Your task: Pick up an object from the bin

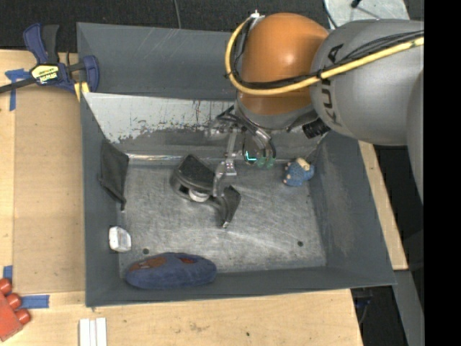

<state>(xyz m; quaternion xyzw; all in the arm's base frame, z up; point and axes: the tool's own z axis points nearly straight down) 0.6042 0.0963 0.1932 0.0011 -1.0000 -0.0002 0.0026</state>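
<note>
My gripper (227, 203) hangs low over the middle of the bin floor, below the orange dome. Its dark tip stands right beside a black, rounded thing with a pale ring (191, 178), which lies just to its left and seems to touch it. I see nothing held in the gripper. A small blue and tan figure (297, 172) lies to the right of the gripper, near the right wall.
A black folded cloth-like piece (113, 171) leans on the left wall. A small white thing (119, 238) lies at the front left. A long blue padded thing (171, 271) rests along the front wall. Bare floor lies front right.
</note>
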